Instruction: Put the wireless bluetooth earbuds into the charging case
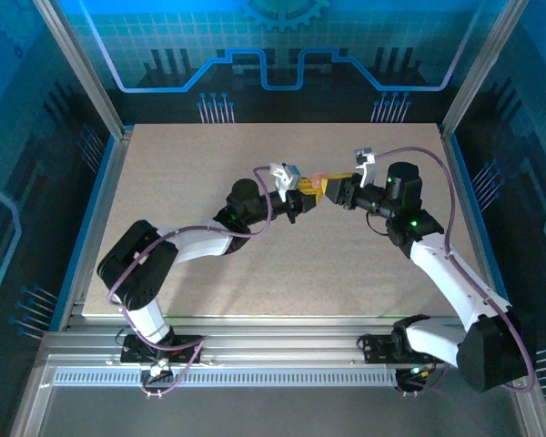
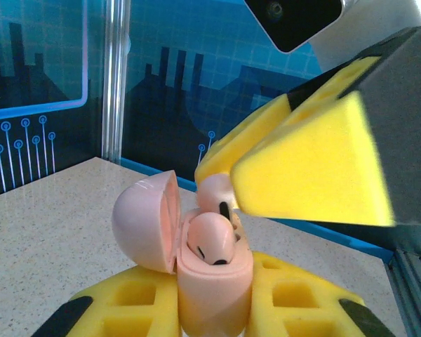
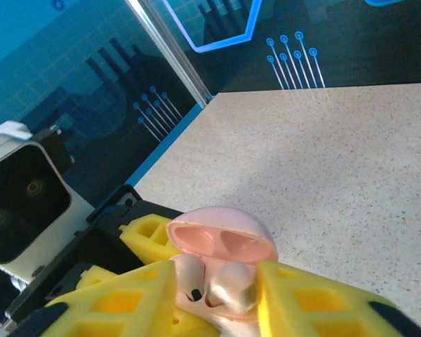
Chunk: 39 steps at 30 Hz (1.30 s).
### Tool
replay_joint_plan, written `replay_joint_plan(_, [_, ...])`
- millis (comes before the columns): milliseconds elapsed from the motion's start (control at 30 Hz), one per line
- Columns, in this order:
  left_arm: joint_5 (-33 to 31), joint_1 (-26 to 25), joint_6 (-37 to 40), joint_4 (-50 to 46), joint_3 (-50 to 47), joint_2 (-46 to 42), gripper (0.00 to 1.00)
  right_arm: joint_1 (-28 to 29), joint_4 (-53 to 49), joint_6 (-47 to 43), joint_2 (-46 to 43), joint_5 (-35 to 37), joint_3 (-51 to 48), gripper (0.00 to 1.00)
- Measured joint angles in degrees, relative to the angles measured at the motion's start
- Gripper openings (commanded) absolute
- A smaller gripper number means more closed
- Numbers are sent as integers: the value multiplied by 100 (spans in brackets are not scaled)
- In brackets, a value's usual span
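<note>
A pale pink charging case [image 2: 214, 288] stands upright with its lid [image 2: 144, 221] swung open to the left, and my left gripper [image 2: 214, 305] is shut on its body. Two pale pink earbuds sit in its wells: the near earbud [image 2: 212, 239] and the far earbud [image 2: 214, 193]. In the right wrist view they appear as a left earbud [image 3: 189, 277] and a right earbud [image 3: 231, 281] under the lid [image 3: 221, 228]. My right gripper [image 3: 217, 295] hovers over the case with its jaws apart, one yellow fingertip [image 2: 316, 168] close against the far earbud. Both grippers meet mid-table around the case [image 1: 318, 182].
The speckled beige table [image 1: 209, 264] lies below the held case. Blue side walls and metal posts [image 1: 91, 82] fence the table. The left gripper's yellow fingers [image 3: 147, 235] and its black camera housing [image 3: 28, 203] sit just beyond the case.
</note>
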Motion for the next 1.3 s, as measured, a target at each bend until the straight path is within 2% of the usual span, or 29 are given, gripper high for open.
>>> replay_joint_plan(333, [2,0,0,20,0,-79,17,-136,-330,22,-55,-142,205,63])
replay_joint_plan(567, [114,0,2,17,0,-236,17,-221,-726,-251,-627,-70,313,75])
replay_joint_plan(833, [350,0,35,-175,-28,-520,17,-400,-1368,-1355,-1130,-168,332,77])
replay_joint_plan(1033, [601,0,160,-463,-87,-822,17,-841,-1668,-2363,-1320,-868,330,78])
replay_joint_plan(1300, [881,0,289,-813,-129,-977,17,-1040,-2334,-3711,-1384,-1762,332,77])
